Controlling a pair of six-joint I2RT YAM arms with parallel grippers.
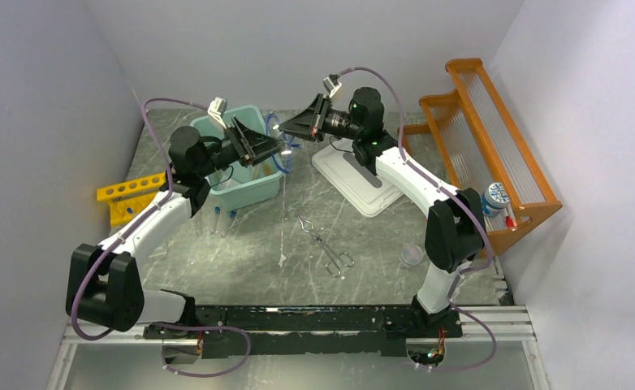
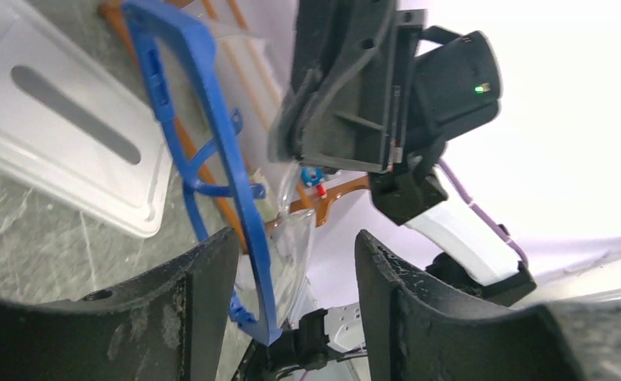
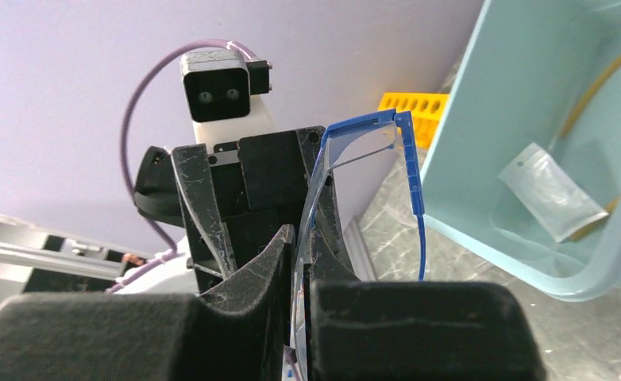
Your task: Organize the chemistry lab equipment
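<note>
A pair of safety glasses with a blue frame [image 2: 212,135] and clear lens [image 3: 347,151] hangs in the air above the table's back middle. My right gripper [image 3: 302,238] is shut on the lens edge. My left gripper [image 2: 295,238] faces it with its jaws open around the glasses. The blue temple arm lies close to its left finger [image 2: 204,278], and a wide gap is left to the right finger. From above, the two grippers, left [image 1: 272,149] and right [image 1: 286,126], meet beside the teal bin [image 1: 241,191]. Silver forceps [image 1: 324,244] lie on the table's middle.
The teal bin [image 3: 466,159] holds a clear bag [image 3: 547,193] and tan tubing [image 3: 601,71]. A yellow tube rack [image 1: 127,195] lies at the left and test tubes [image 1: 221,219] lie before the bin. A white tray [image 1: 355,175], a clear cup [image 1: 412,255] and the orange shelf [image 1: 485,138] stand to the right.
</note>
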